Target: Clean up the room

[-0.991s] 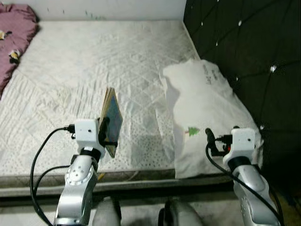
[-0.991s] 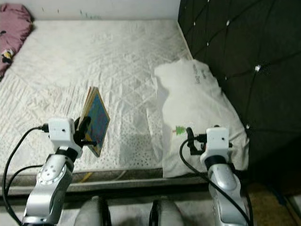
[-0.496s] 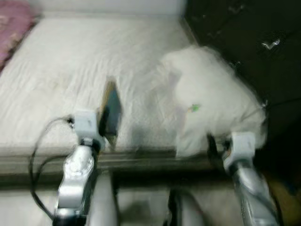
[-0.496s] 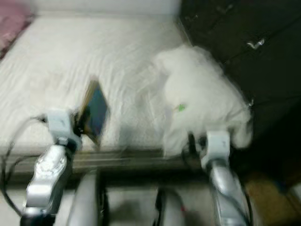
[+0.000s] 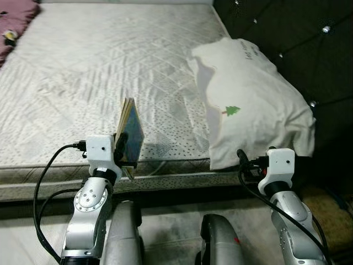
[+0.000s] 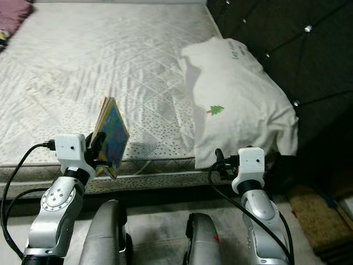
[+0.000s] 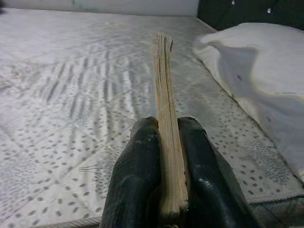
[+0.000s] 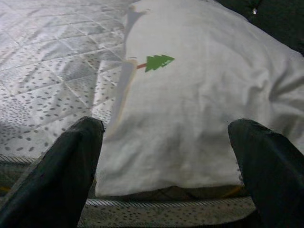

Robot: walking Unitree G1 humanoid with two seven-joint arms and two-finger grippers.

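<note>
A thin book (image 5: 130, 132) with a blue, colourful cover stands on edge in my left gripper (image 5: 122, 152), which is shut on its lower end; in the left wrist view its tan page edges (image 7: 165, 109) run up between the two black fingers (image 7: 137, 175). The book is held above the near edge of the bed (image 5: 77, 77). My right gripper (image 5: 245, 165) is open in front of a white pillow (image 5: 251, 105) with a small green tree print (image 8: 154, 61), nothing between its fingers (image 8: 71, 166).
The white quilted mattress stretches away, with a dark tufted headboard (image 5: 298, 38) along its right side. A pink blanket (image 5: 14, 19) lies at the far left corner. My legs (image 5: 218, 243) stand on the floor just before the bed's edge.
The camera has pulled back and tilted down, so the bed's near edge and my legs show more. The book stays in the left gripper; the right gripper stays open.
</note>
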